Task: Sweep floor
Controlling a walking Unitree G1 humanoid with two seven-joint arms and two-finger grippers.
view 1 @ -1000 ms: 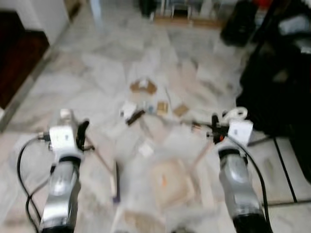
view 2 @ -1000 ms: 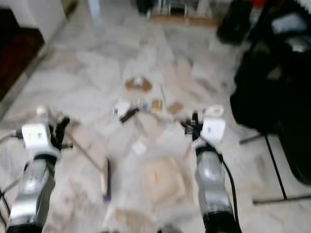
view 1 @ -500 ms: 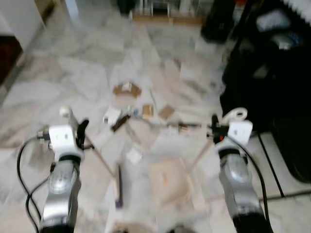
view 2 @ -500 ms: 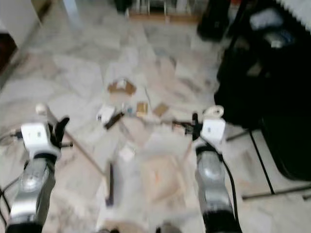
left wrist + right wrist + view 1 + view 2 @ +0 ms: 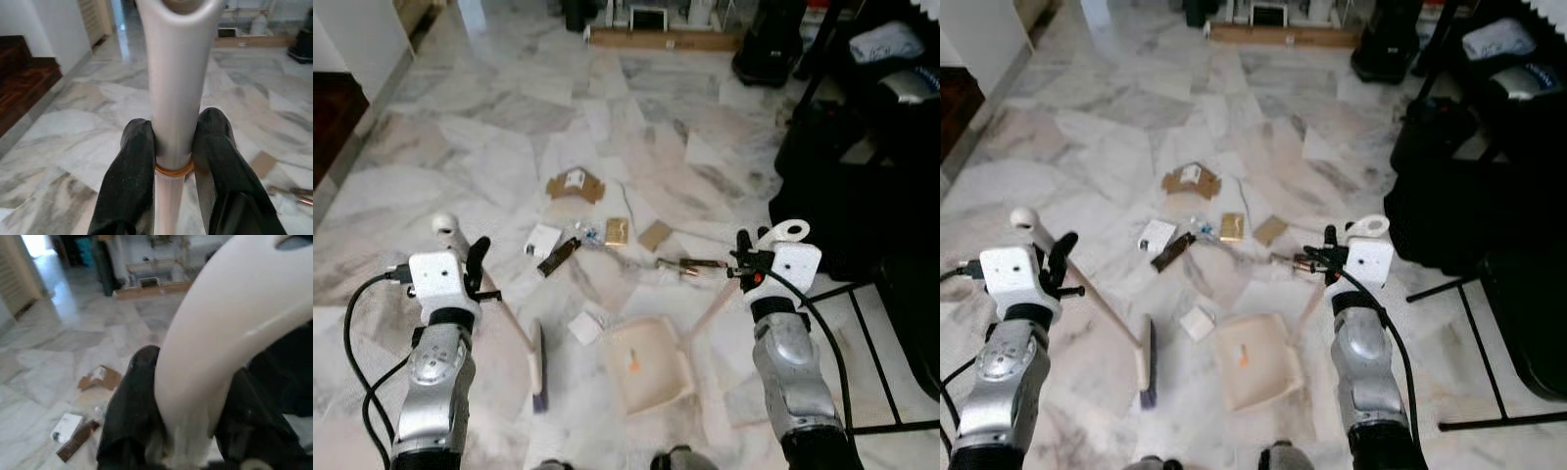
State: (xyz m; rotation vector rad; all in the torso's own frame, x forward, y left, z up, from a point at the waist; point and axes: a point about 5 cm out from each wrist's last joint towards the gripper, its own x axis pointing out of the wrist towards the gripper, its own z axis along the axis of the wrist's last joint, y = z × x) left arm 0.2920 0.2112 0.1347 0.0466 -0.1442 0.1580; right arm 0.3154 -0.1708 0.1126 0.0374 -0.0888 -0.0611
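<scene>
My left gripper (image 5: 172,132) is shut on the white broom handle (image 5: 173,73). In the left eye view that gripper (image 5: 475,264) is at the left, and the broom head (image 5: 538,367) rests on the marble floor below it. My right gripper (image 5: 190,382) is shut on the cream dustpan handle (image 5: 230,313). The dustpan (image 5: 646,362) lies on the floor between my arms. Litter is spread ahead: a cardboard piece (image 5: 574,184), a white card (image 5: 542,239), a brown bar (image 5: 558,258), a gold packet (image 5: 617,230) and a white paper (image 5: 581,326) by the pan.
Black bags and gear (image 5: 862,147) fill the right side, with black stand legs (image 5: 891,372) on the floor beside my right arm. A dark wooden step (image 5: 337,117) lies at the far left. A wooden plank (image 5: 661,39) runs along the back.
The camera has swung and the picture has sharpened. Both arms have moved along with the camera, still holding the broom and the dustpan.
</scene>
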